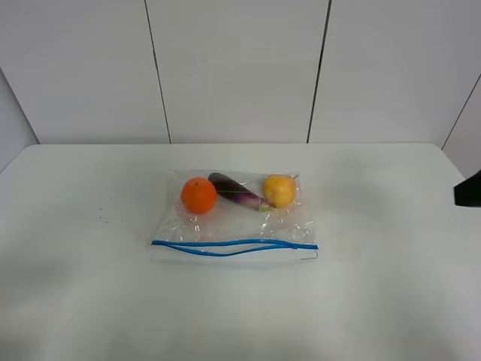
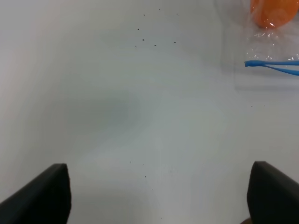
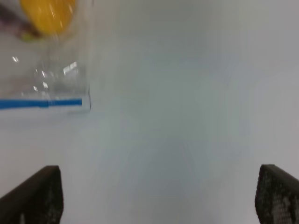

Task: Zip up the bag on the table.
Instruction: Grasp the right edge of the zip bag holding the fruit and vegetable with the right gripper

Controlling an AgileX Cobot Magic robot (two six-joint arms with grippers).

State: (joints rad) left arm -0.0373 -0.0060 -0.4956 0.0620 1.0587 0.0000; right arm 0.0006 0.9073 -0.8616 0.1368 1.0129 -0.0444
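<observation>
The clear bag lies flat in the middle of the white table. Its blue zip strip runs along the near edge, and its two lines gape apart in the middle. An orange, a purple eggplant and a round yellow fruit lie inside. My left gripper is open over bare table left of the bag; the bag's corner shows ahead. My right gripper is open over bare table right of the bag; the strip's end shows. Only a dark part of the right arm shows in the exterior view.
A white panelled wall rises behind the table's far edge. A few small dark specks mark the table left of the bag.
</observation>
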